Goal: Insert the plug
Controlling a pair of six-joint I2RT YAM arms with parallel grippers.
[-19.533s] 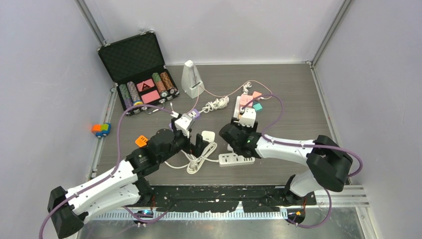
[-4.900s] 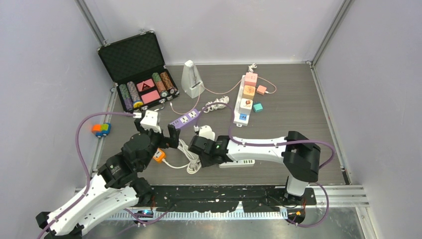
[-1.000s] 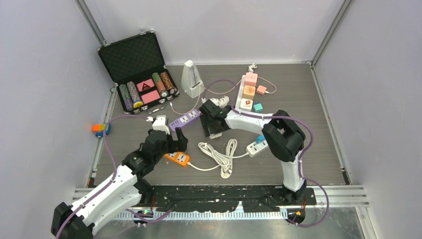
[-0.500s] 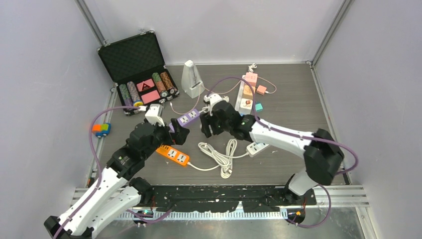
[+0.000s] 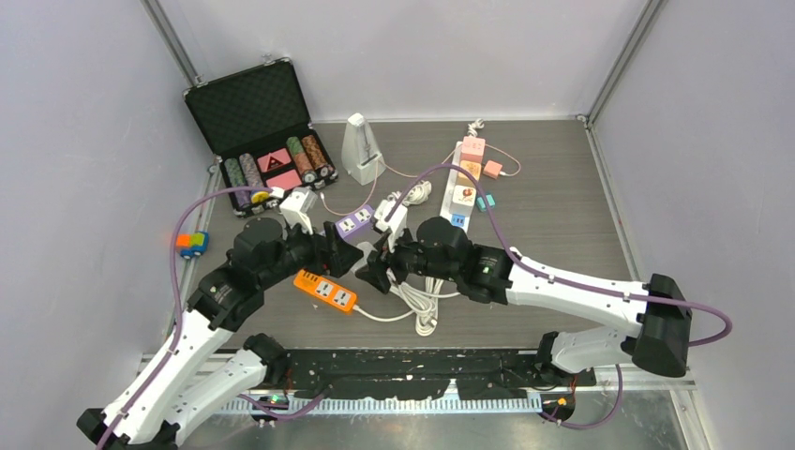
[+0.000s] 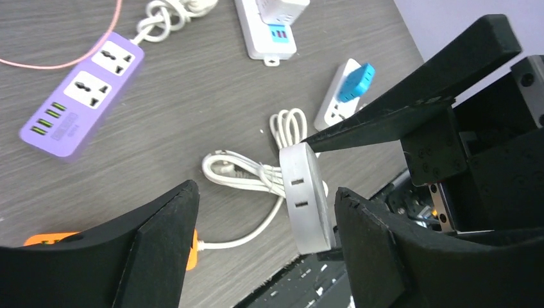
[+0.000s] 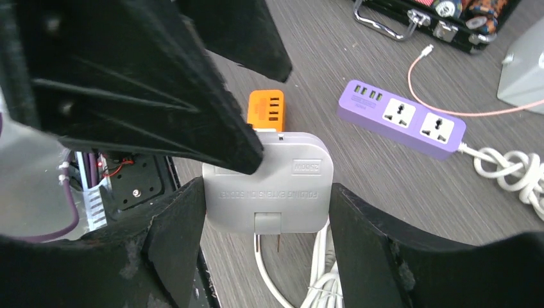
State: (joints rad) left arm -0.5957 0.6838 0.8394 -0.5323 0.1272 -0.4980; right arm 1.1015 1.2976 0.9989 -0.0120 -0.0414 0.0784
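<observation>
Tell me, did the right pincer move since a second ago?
Yes. The right pincer, holding the grey plug, came down the picture, away from the metronome and closer to the orange power strip.

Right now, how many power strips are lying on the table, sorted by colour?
Purple power strip: 1
Orange power strip: 1
White power strips: 2
Total: 4

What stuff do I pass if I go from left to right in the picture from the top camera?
colourful toy → poker chips → metronome → white power strip
</observation>
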